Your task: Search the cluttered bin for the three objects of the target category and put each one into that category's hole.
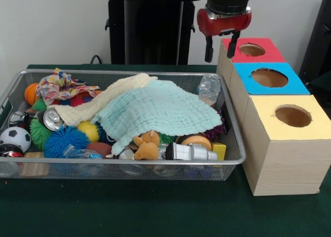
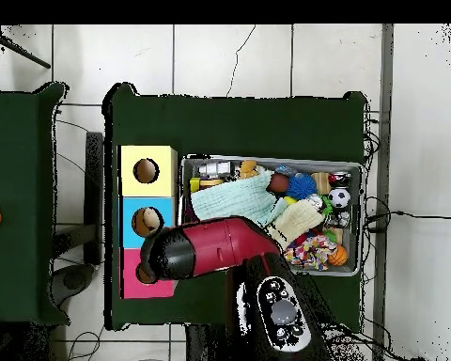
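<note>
The bin (image 1: 129, 73) is a wide wire mesh basket on the green table, full of clutter. A mint cloth (image 1: 160, 110) and a cream cloth (image 1: 103, 102) cover its middle. Three wooden boxes stand to its right, each with a round hole: red top (image 1: 252, 50), blue top (image 1: 269, 77), yellow top (image 1: 292, 115). My gripper (image 1: 221, 48) hangs open and empty above the red box's left edge, past the bin's far right corner. In the overhead view the arm (image 2: 201, 249) hides the gripper and part of the red box (image 2: 133, 284).
In the bin lie a soda can (image 1: 51, 119), a soccer ball (image 1: 14, 137), a blue spiky ball (image 1: 64, 141), an orange ball (image 1: 31, 92), a colourful rag (image 1: 59, 86), a brown plush toy (image 1: 146, 145), a silver object (image 1: 191, 152) and crumpled plastic (image 1: 209, 87).
</note>
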Robot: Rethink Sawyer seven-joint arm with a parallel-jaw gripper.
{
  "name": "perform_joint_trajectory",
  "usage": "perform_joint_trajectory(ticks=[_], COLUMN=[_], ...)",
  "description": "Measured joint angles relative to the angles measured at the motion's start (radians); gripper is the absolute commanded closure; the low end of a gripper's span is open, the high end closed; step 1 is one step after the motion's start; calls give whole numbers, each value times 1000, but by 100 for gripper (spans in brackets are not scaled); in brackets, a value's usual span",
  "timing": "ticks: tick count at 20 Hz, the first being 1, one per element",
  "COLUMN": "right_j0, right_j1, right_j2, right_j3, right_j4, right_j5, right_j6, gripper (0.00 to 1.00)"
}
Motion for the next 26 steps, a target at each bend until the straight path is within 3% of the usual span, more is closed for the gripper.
perform_joint_trajectory(ticks=[11,17,26], right_j0=[26,15,-30], right_j1=[122,130,162], right_j2=[0,4,-24], right_j3=[-178,-196,-164], right_j4=[4,-21,-179], right_j5=[24,48,-136], right_j6=[0,0,0], gripper=[0,0,0])
